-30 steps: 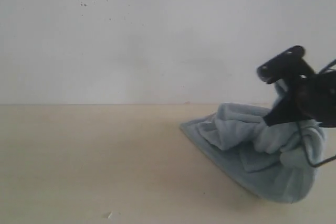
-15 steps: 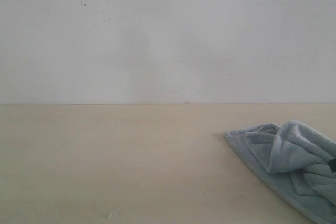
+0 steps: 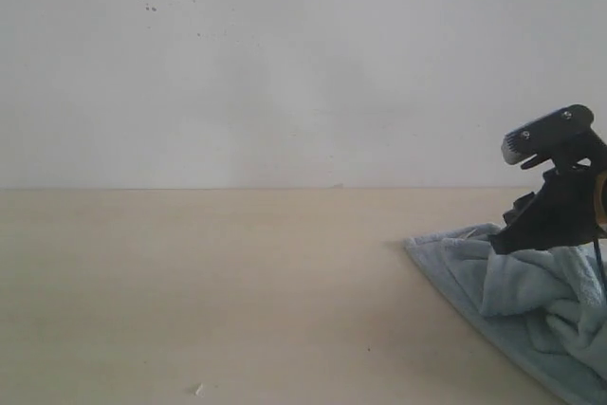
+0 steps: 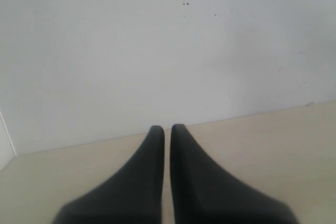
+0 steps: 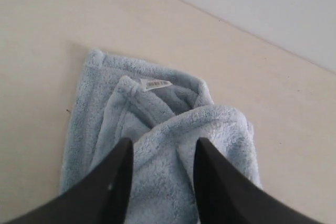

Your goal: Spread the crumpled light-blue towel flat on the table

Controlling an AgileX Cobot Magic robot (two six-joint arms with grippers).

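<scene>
Hovering above the heap with its jaws parted and empty, the right gripper (image 5: 164,142) risks pinching 2 or more layers of the towel (image 5: 157,129) at once, because the cloth lies doubled over itself. A pull would then drag the whole lump across the table (image 3: 190,291), where it sits crumpled at the lower right of the exterior frame and is partly cut off by the edge. With the left gripper (image 4: 167,128) closed on nothing and no cloth in its view, 1 arm alone may leave folds unopened; counted: 1 towel, 1 white label (image 5: 156,84), 1 table, 2 grippers.
</scene>
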